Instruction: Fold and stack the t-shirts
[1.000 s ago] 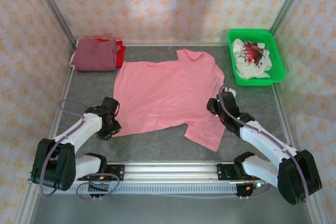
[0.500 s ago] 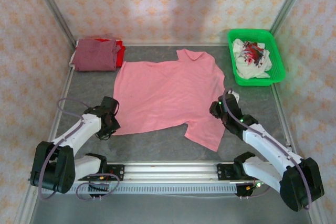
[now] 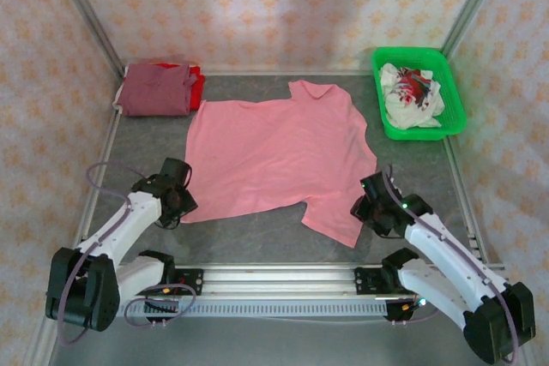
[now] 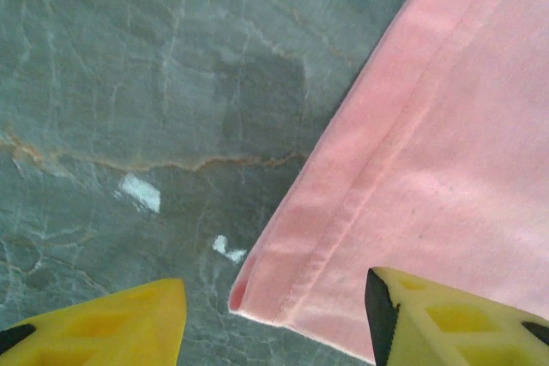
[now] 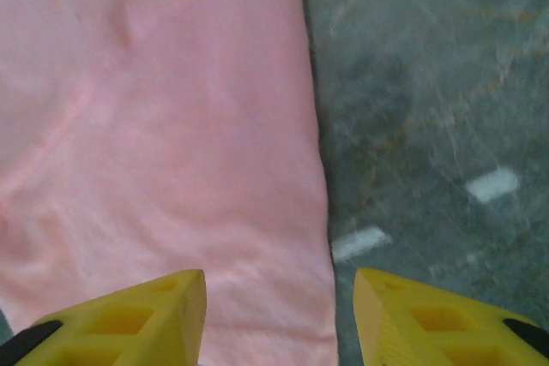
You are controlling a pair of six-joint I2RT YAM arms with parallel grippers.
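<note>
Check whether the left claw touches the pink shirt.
Cannot tell. In the left wrist view the left claw stands open over a corner of the pink shirt; one finger overlaps the cloth, but no contact or gap shows.

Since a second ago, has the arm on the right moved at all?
Yes. In the overhead view the right arm has pulled back toward the near rail, farther from the green basket.

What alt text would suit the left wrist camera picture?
The hemmed corner of a salmon-pink cloth t-shirt lies on a grey marbled table. The two yellow fingers of the left gripper frame it from the bottom edge, open and gripping nothing.
</note>
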